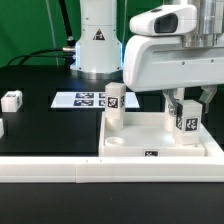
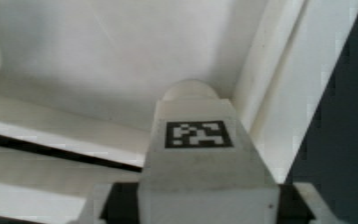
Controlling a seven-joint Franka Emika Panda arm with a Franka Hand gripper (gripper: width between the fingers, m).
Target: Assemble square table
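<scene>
The square table's white slab [image 1: 150, 135] lies at the front of the exterior view, rim up, with a small tag on its front edge. One white tagged leg [image 1: 113, 100] stands upright at its back left corner. A second leg [image 1: 187, 118] stands at the front right corner. My gripper [image 1: 188, 108] reaches down over that leg with a finger on each side. In the wrist view this leg [image 2: 199, 135] fills the space between the dark pads, and my gripper [image 2: 202, 205] is shut on it. I cannot tell whether it sits in a socket. The slab's floor [image 2: 87, 60] lies behind it.
Two loose legs [image 1: 11, 99] [image 1: 1, 128] lie at the exterior view's left on the black table. The marker board [image 1: 80, 99] lies behind the slab. A long white rail [image 1: 60, 172] runs along the front. The arm's base [image 1: 97, 40] stands at the back.
</scene>
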